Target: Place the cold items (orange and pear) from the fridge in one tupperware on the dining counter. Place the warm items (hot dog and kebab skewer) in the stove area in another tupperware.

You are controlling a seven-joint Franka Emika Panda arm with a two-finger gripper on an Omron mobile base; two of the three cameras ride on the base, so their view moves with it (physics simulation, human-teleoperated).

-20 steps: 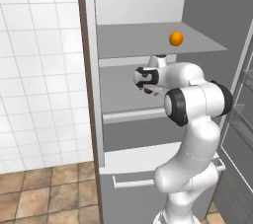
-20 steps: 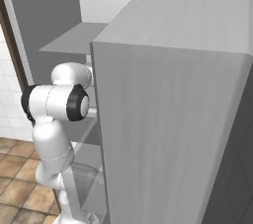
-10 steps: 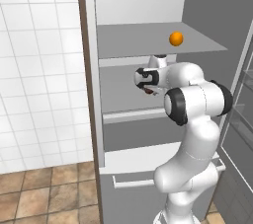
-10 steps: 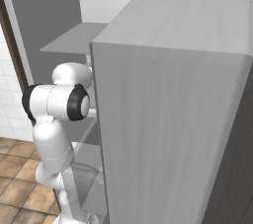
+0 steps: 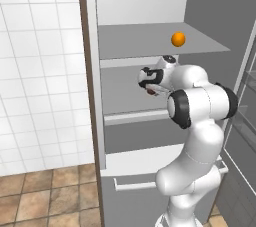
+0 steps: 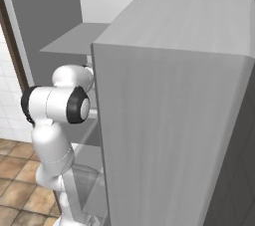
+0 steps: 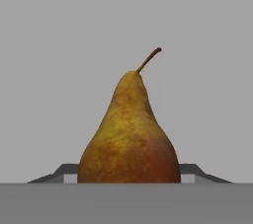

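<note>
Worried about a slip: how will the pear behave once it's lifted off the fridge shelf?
The pear looks rigid, so it should not sag. Its smooth, tapering sides may let it slide or twist between the gripper's jaws, closed low around its wide base. Set down carelessly, it could tip and roll.

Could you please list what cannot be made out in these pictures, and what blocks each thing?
- Gripper fingertips, hand view: the pear covers them, so contact with its sides is not visible.
- Pear, left base view: just a reddish sliver at the hand; the wrist covers the rest.
- Orange, right base view: the fridge door blocks the shelves.
- Pear's underside, hand view: hidden behind the grey band across the bottom.
</note>
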